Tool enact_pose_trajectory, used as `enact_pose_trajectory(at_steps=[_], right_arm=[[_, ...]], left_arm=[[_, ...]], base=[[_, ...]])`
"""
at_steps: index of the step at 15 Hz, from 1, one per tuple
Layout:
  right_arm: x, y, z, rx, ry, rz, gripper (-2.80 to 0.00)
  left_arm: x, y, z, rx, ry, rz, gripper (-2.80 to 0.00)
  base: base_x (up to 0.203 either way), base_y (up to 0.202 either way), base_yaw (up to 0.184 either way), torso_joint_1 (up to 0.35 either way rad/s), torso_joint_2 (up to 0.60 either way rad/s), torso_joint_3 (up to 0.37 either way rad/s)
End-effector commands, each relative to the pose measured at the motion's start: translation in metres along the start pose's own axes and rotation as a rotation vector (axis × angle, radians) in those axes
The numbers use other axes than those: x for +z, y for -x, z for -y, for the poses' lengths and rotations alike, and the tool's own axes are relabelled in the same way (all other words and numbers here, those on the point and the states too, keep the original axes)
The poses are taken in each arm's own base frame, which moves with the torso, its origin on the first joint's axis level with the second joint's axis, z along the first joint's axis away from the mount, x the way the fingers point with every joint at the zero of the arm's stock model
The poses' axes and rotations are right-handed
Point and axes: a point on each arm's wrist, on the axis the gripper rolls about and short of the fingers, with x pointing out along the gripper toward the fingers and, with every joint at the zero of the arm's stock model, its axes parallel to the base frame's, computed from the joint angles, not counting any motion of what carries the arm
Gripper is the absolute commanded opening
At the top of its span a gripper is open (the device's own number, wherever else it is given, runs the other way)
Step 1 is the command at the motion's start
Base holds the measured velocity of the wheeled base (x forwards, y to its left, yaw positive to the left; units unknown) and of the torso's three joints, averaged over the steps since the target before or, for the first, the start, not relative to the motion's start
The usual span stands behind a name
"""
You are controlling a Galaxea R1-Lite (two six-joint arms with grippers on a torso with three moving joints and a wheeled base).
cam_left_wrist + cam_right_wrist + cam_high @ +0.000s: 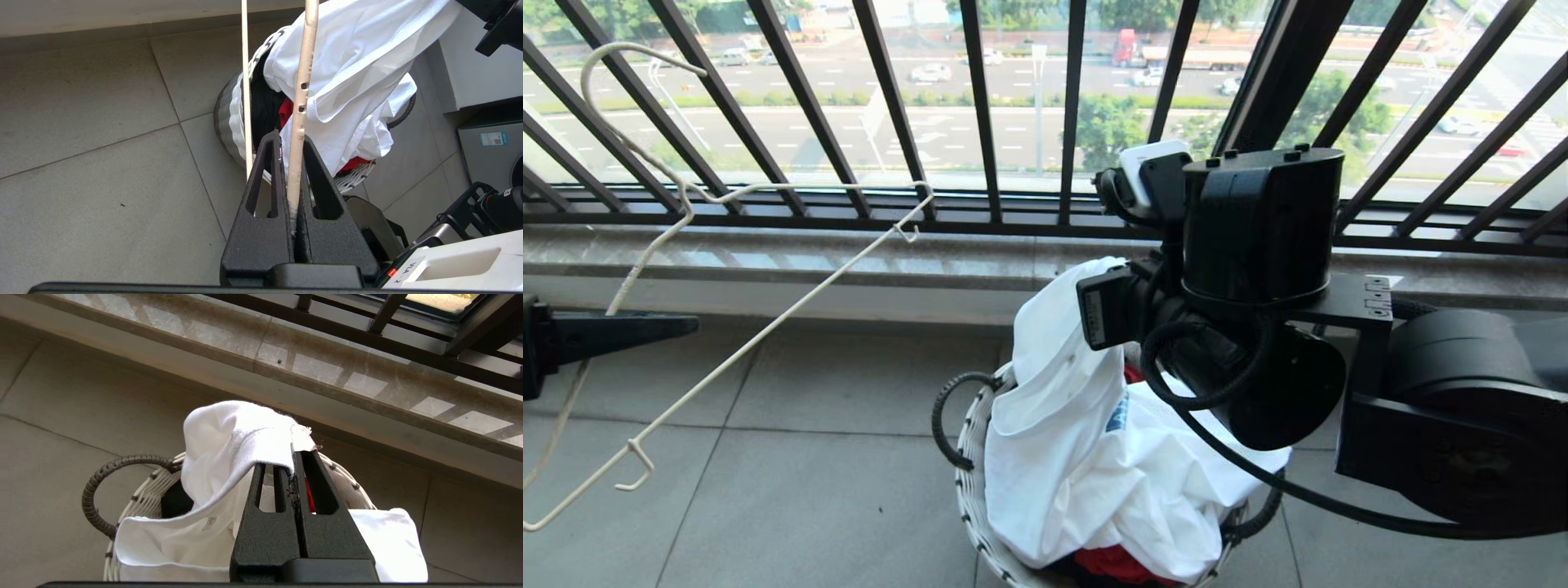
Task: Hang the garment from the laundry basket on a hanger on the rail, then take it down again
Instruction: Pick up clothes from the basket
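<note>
By barred window (980, 106), grey-tiled floor (792, 457).

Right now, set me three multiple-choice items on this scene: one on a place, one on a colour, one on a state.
1. Where is the white T-shirt?
A. on the sill
B. partly lifted out of the laundry basket
C. on the hanger

2. What colour is the garment under it?
A. red
B. yellow
C. purple

3. How is the left gripper?
A. wide open
B. shut on the hanger
C. holding cloth

Answers: 1 B, the right gripper pinches its edge above the basket; 2 A, a red garment shows below; 3 B, the wire sits between the shut fingers.
</note>
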Motion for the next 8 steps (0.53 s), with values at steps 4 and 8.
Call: enact_pose_trajectory(at_steps=[4,8], right_arm=[[-0.009,-0.005,-0.005,0.022,0.02,-0.02,-2.8],[-0.017,-0.009,-0.009,0.023,0.034,-0.04,-2.8]], left_arm=[[0.0,-0.003,-0.005,-0.009,0.006,-0.005,-2.8],[0.001,-0.003,-0.002,-0.015,-0.011,0.002,-2.8]], base=[[0.0,0.0,0.0,0.0,0.0,0.008],[0.0,0.0,0.0,0.001,0.0,0.155]])
